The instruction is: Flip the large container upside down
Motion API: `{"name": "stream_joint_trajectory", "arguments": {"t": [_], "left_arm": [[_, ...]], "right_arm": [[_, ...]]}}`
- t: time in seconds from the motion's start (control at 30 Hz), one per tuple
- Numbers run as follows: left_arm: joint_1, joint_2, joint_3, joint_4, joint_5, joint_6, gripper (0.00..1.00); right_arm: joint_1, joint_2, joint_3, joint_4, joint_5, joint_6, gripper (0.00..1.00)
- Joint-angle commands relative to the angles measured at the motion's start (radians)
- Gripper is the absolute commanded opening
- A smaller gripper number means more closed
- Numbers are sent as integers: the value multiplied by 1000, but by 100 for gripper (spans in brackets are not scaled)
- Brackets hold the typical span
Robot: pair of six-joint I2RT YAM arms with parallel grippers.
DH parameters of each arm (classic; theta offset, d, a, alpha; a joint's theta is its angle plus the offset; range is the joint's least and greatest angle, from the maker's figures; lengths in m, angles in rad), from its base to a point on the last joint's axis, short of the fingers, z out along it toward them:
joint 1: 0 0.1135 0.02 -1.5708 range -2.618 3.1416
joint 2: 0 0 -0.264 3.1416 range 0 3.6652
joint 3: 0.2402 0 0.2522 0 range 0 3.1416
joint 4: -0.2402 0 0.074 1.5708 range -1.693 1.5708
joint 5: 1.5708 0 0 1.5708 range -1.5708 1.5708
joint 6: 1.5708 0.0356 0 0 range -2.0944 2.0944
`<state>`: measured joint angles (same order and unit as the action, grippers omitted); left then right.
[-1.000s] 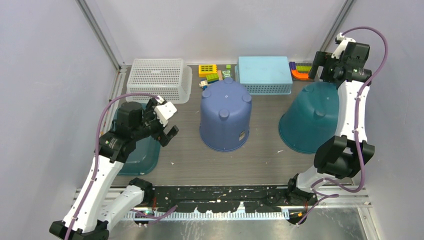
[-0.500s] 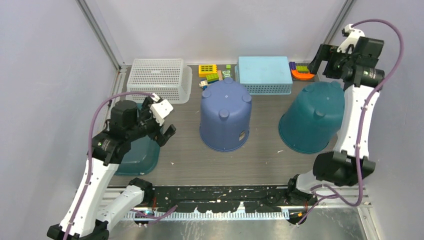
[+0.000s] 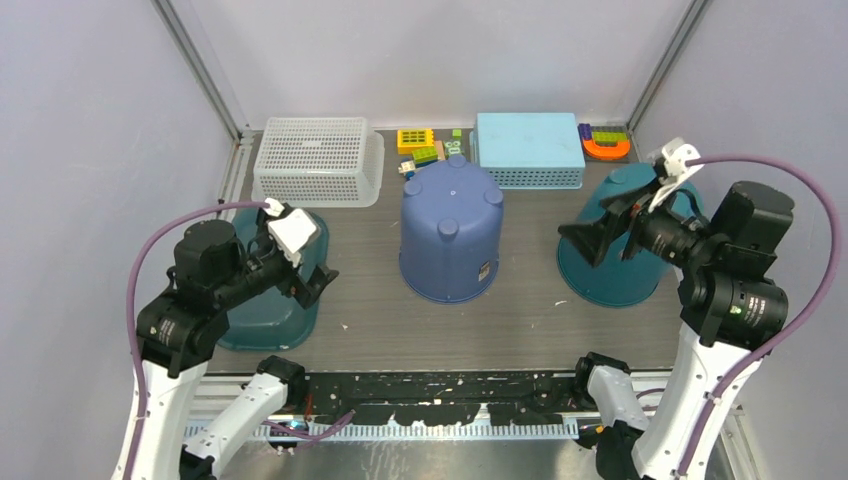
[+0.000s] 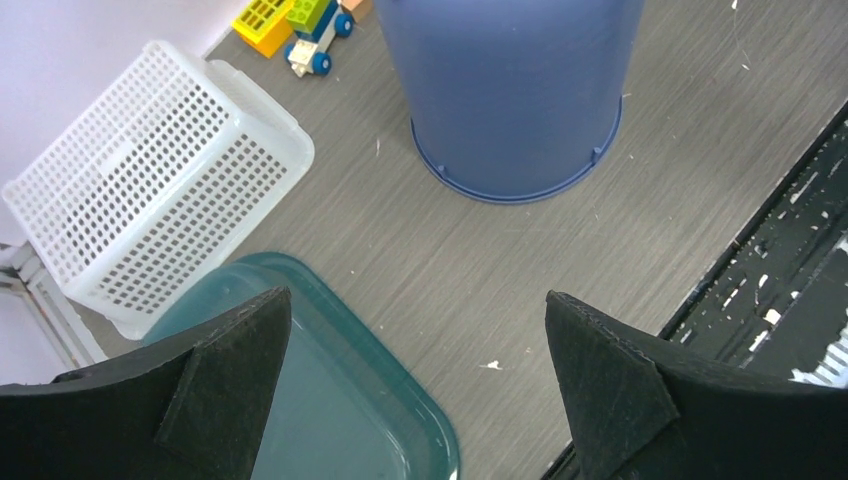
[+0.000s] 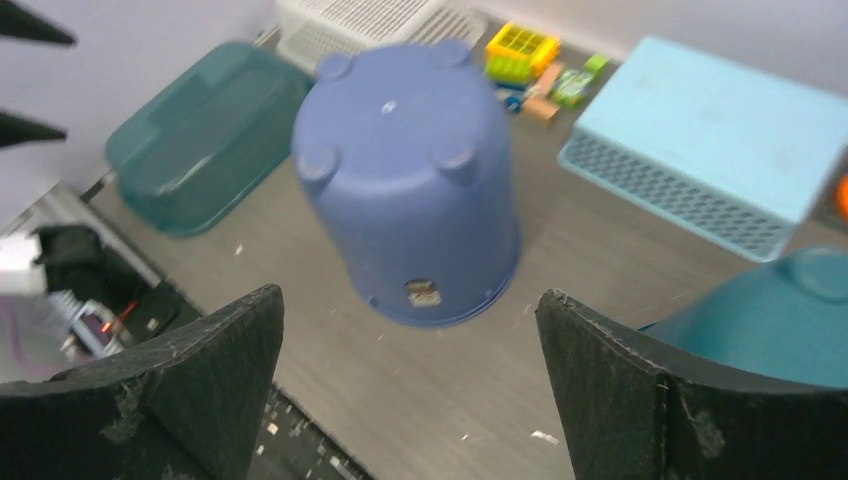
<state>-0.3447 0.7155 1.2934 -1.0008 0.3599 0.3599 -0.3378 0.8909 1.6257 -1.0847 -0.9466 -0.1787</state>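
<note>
A large blue bucket (image 3: 450, 230) stands upside down at the table's middle, its round feet on top. It also shows in the left wrist view (image 4: 510, 90) and the right wrist view (image 5: 410, 180). My left gripper (image 3: 318, 283) is open and empty above the right edge of a teal tub (image 3: 265, 315), left of the bucket. In its own view the gripper (image 4: 415, 390) hangs over bare table and the tub's corner (image 4: 330, 400). My right gripper (image 3: 605, 225) is open and empty, raised over an overturned teal bucket (image 3: 610, 280) at the right. It points toward the blue bucket (image 5: 410, 390).
A white mesh basket (image 3: 318, 160) lies at the back left. A light blue basket (image 3: 528, 148) lies at the back middle. Toy bricks (image 3: 420, 148) sit between them, and an orange toy (image 3: 603, 145) sits at the back right. The black front rail (image 3: 440, 395) runs along the near edge.
My right arm has swung from the back right corner forward and up over the teal bucket. My left arm has risen a little. Both grippers stay open.
</note>
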Motion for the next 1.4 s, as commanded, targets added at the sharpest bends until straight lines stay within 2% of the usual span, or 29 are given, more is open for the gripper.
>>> {"name": "stream_joint_trajectory", "arguments": {"t": [0.0, 0.13, 0.27, 0.33, 0.43, 0.47, 0.57, 0.7, 0.87, 1.07, 1.37], "left_arm": [[6, -20, 24, -39, 5, -45, 100], [6, -40, 4, -35, -14, -52, 100], [6, -36, -30, -10, -22, -61, 100], [6, -32, -38, 2, -26, -64, 100], [6, -27, -43, 10, -31, -70, 100], [6, -27, -44, 11, -33, -70, 100], [6, -36, -55, -6, -34, -55, 100], [6, -67, -60, -69, 1, -8, 100], [6, -103, -57, -163, 88, 55, 100], [19, -132, -62, -195, 141, 74, 100], [30, -135, -72, -204, 189, 84, 100]], "right_arm": [[-3, -20, -64, -213, -154, -207, 100], [-1, -49, -136, -200, -164, -178, 100], [52, -27, -196, -72, -75, -56, 100], [194, -18, -225, 23, 63, 30, 100], [545, 18, -249, 101, 362, 100, 100], [590, 44, -234, 82, 374, 71, 100], [637, 68, -192, 23, 335, -2, 100], [673, -33, -188, -14, 230, -83, 100], [673, -145, -206, -156, 108, -247, 100], [670, -274, -281, -245, 76, -380, 100], [652, -302, -293, -313, 30, -447, 100]]}}
